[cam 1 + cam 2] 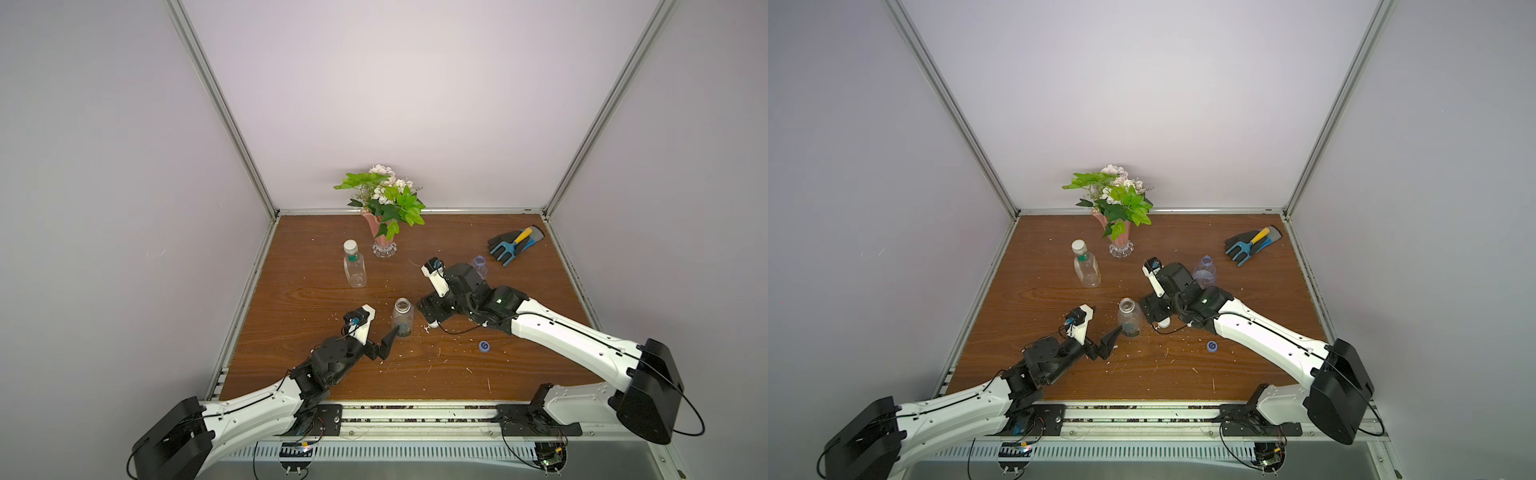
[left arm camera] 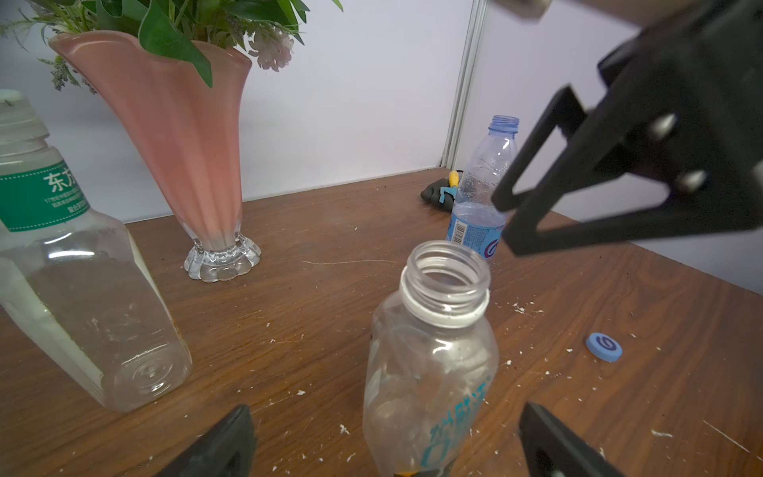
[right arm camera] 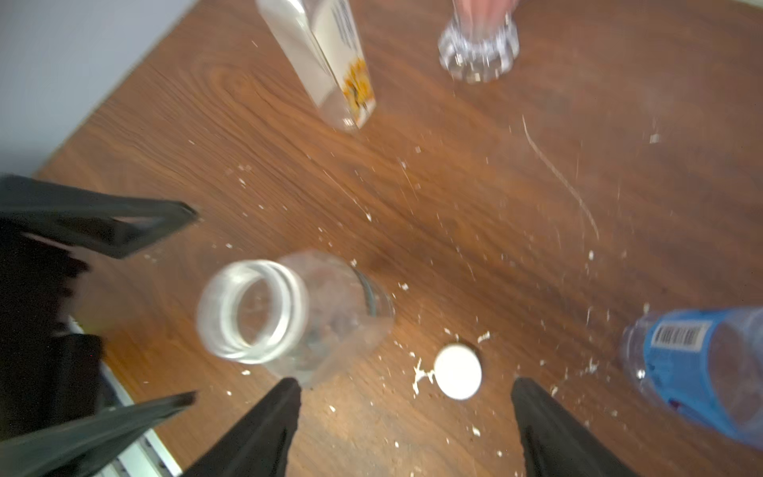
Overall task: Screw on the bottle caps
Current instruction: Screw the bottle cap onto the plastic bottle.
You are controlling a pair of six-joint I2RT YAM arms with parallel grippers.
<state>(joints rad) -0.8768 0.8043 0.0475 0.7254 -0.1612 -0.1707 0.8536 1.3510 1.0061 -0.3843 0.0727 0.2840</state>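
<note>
1. Three bottles stood upright on the wooden table (image 1: 316, 299). At far left was the square bottle (image 1: 354, 266), with the fitted white cap (image 1: 351, 246) on its neck above a green ring.
2. Pink vase (image 1: 382, 237) of flowers, just right of the square bottle and nearer the back wall.
3. Left gripper (image 2: 386, 409), well above the table, its fingers spread wide towards the round bottle. Whether a finger touched the bottle could not be told.
4. Round bottle (image 1: 402, 318), near the table's middle, its mouth open.
5. Right gripper (image 3: 404, 384), pointing down just right of the round bottle, its fingers wide apart and holding nothing. The loose white cap (image 3: 457, 372) lay flat on the table beneath the gap between them, touching neither.
6. Blue-labelled bottle (image 1: 480, 266), open-mouthed, behind the right arm and partly hidden by it in both top views.
7. Blue cap (image 1: 483, 346), swirl side up on the table, near the front and well apart from all three bottles.
8. Glove (image 1: 515, 245) with a yellow-handled garden fork (image 1: 517, 241) lying on it, in the far right corner.
</note>
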